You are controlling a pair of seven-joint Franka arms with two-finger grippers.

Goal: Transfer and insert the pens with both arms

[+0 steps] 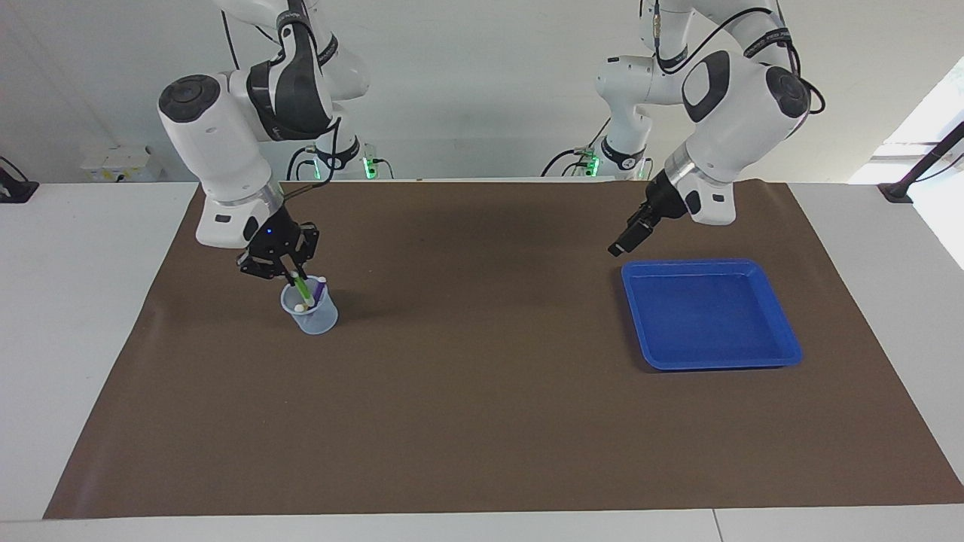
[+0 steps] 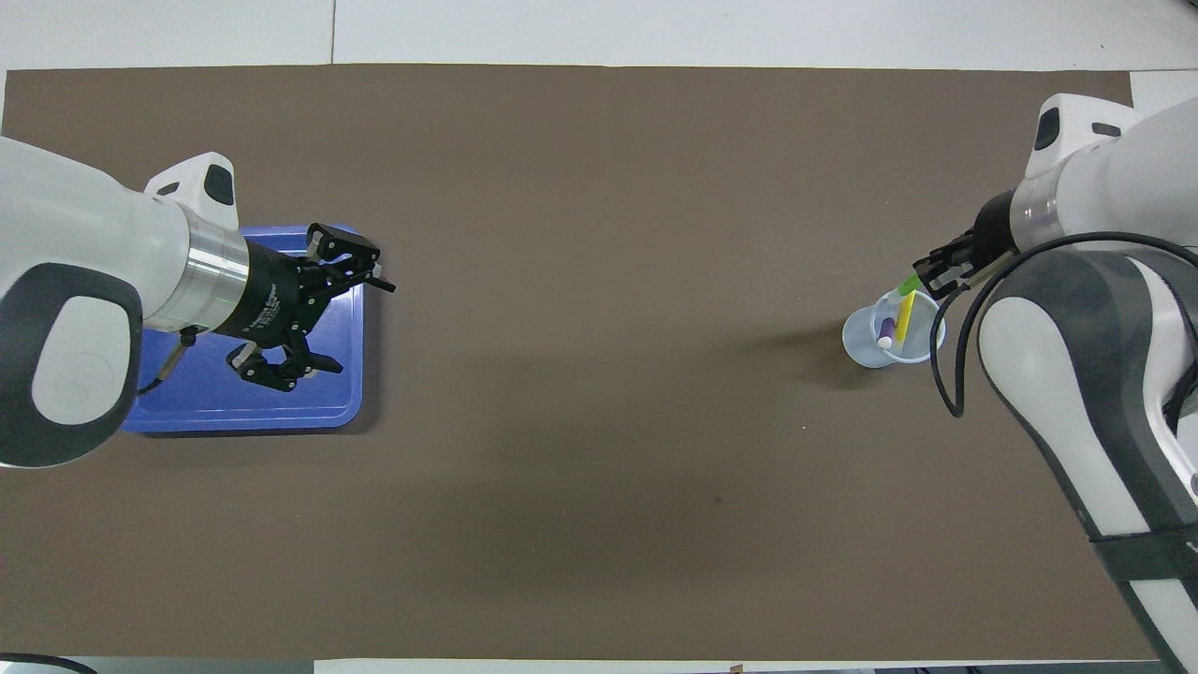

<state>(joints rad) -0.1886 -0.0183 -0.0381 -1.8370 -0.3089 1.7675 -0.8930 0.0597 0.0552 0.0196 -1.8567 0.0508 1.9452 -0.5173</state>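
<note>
Lowering the green pen [image 1: 300, 286] clamped in your right gripper [image 1: 288, 275] into the cup [image 1: 310, 312], you are wise keeping it upright; left gripper [image 2: 342, 314] is gaping, drawing back.

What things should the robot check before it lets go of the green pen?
1. Right gripper shut on the green pen: ok.
2. Green pen's lower end inside the cup: ok, its tip is past the rim.
3. Room in the cup beside the purple pen and the yellow pen: ok, both lean inside with space left.
4. Cup standing upright on the brown mat: ok.
5. Green pen touching the cup's bottom: cannot tell.
6. Left gripper out of the way: ok, it is open over the blue tray, at the left arm's end of the table.
</note>
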